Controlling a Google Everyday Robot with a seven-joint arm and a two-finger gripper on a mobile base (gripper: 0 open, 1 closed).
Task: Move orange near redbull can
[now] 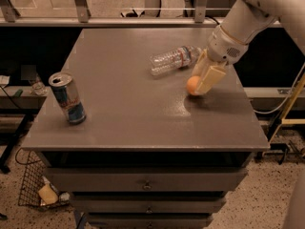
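Observation:
The orange [192, 85] is on the right part of the grey table [128, 104], just below the lying water bottle. My gripper [202, 81] comes down from the upper right and is shut on the orange, with its cream fingers [209, 78] on either side of it, at table height. The redbull can [67, 98], blue and silver with a silver top, stands upright near the table's left front edge, far to the left of the orange and the gripper.
A clear plastic water bottle [174, 59] lies on its side just behind the orange and the gripper's fingers. A wire basket [35, 190] stands on the floor at the lower left. Drawers [147, 182] run under the tabletop.

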